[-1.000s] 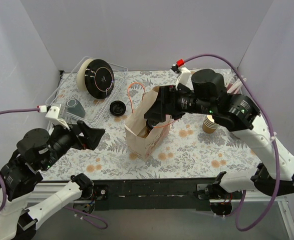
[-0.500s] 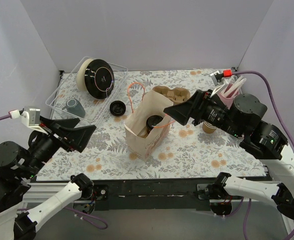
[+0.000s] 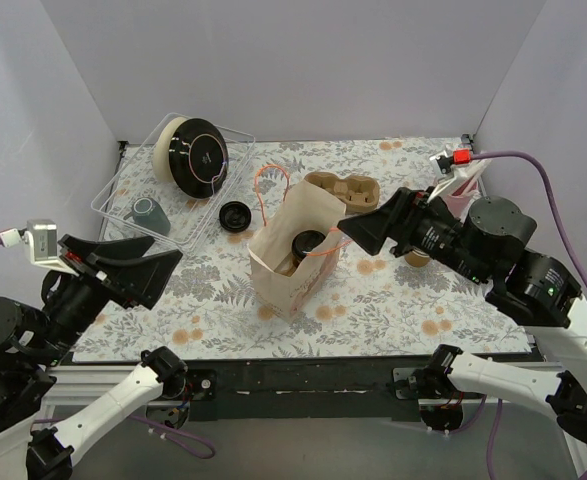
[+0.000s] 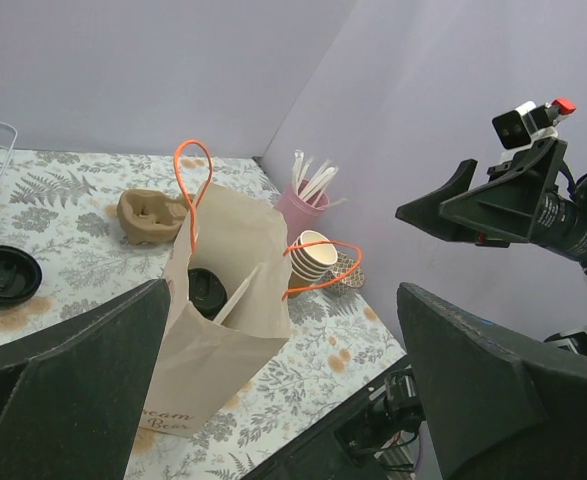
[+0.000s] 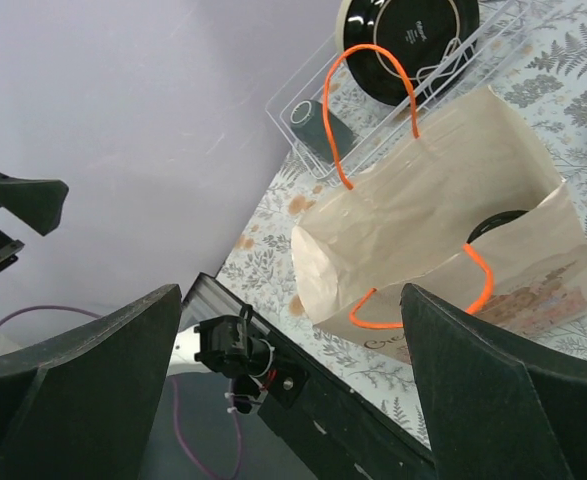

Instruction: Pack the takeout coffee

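- The takeout coffee [image 3: 306,243] stands upright inside the paper bag [image 3: 278,275] at the middle of the surface [image 3: 403,300], long axis vertical, black lid facing up.
- The left tool [image 3: 168,272], near left, gapes wide, holding nothing.
- The right tool [image 3: 356,235], just right of the bag, gapes wide, empty, touching nothing.

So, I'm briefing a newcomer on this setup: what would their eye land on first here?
The tan paper bag with orange handles, standing at the centre, with the black-lidded takeout coffee already inside. Next, the open left end effector and right end effector flanking the bag, touching nothing. At the far left, a black plate is propped in a clear rack.
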